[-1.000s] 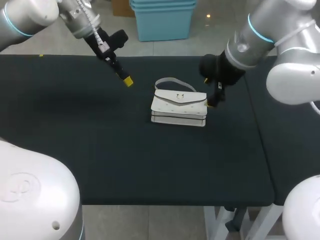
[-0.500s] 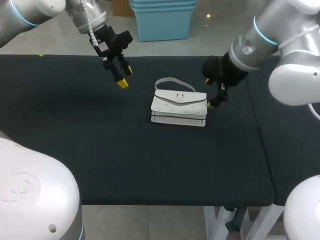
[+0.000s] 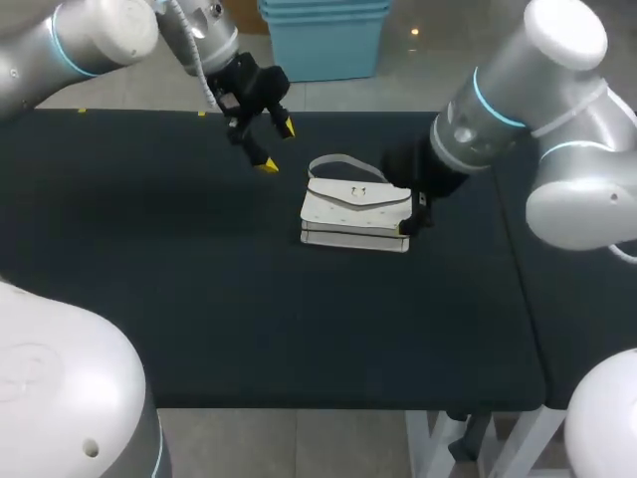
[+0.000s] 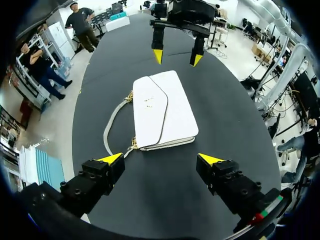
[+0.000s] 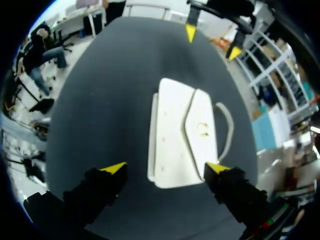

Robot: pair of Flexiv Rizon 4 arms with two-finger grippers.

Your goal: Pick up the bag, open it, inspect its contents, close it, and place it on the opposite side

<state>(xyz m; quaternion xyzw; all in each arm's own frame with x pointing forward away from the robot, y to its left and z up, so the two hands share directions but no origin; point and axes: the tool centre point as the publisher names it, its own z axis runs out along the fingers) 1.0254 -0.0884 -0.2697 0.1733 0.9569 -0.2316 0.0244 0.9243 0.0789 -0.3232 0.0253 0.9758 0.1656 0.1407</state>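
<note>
On the dark surface point(image 3: 199, 299), the right arm point(image 3: 518, 100) holds its jaws wide astride the right end of the white bag point(image 3: 356, 214), which lies flat. The left arm point(image 3: 100, 40) hangs its jaws wide just beyond the bag's strap point(image 3: 343, 161). A skewed squeeze could shove the bag or pin its flap. Both arms have drawn nearer the bag.

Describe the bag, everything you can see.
The bag is a small white handbag, leather-like, with a pointed envelope flap shut over a small metal clasp. A thin pale strap joins it through gold-coloured links and loops on the table along its far side. It lies flat, flap up, near mid-table. The open right gripper is at its right end; contact cannot be told. The left gripper is apart from it.
</note>
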